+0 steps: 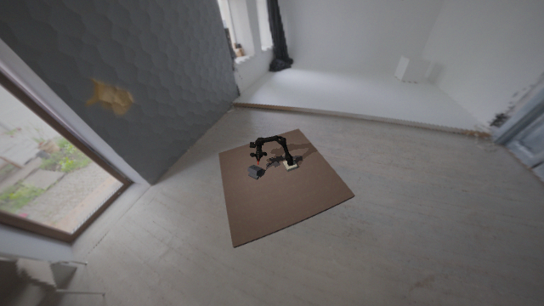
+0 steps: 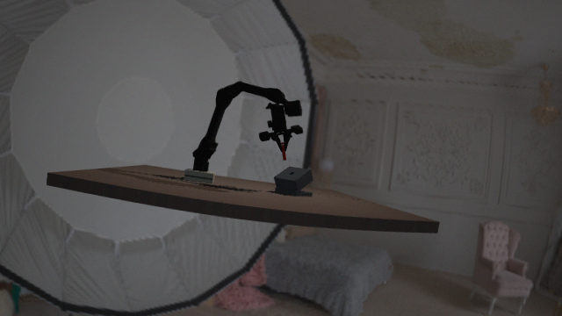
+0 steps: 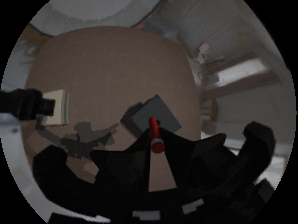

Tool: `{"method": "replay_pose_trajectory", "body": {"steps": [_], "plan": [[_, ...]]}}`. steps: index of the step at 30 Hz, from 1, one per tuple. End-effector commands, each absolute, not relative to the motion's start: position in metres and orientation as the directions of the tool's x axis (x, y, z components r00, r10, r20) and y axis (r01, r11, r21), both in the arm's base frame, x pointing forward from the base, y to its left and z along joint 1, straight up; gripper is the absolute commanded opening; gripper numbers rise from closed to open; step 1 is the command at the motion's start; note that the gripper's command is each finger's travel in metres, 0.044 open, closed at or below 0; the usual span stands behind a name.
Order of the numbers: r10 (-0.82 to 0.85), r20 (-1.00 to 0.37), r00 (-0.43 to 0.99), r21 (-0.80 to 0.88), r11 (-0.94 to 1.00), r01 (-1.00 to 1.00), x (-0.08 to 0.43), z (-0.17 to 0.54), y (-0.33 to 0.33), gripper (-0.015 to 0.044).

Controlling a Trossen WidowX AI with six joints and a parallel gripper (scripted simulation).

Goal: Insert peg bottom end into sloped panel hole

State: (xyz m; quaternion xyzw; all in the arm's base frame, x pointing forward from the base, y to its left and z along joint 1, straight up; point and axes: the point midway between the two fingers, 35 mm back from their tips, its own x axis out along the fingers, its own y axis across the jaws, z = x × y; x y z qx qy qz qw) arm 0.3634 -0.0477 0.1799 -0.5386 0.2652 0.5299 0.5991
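The red peg (image 1: 257,162) (image 2: 284,155) (image 3: 156,135) is held between the fingers of my gripper (image 1: 258,160) (image 2: 283,147), which is shut on it. Its near end looks round in the wrist view. In the exterior view the peg leans slightly, its bottom end toward the right. It hangs above the dark grey sloped panel (image 1: 255,172) (image 2: 285,174) (image 3: 167,114), with a gap between them. The hole (image 2: 291,173) (image 3: 158,122) shows as a dark spot in the panel's face; in the wrist view it lies beside the peg, partly hidden. Its exact shape is too small to tell.
The brown table top (image 1: 280,208) (image 2: 369,211) (image 3: 115,60) carries the panel and the arm's pale base (image 1: 291,167) (image 2: 193,176) (image 3: 61,107). The base stands to the panel's left in the exterior view. The arm's shadow falls between the base and the panel.
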Motion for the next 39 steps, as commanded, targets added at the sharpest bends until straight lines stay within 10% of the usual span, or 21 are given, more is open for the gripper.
{"method": "replay_pose_trajectory", "body": {"steps": [1, 39], "plan": [[0.356, -0.88, 0.315, -0.371, -0.1, -0.923, 0.364, 0.183, -0.055, 0.0], [0.364, -0.848, 0.385, -0.392, 0.056, -0.918, 0.382, 0.16, -0.072, 0.0]]}}
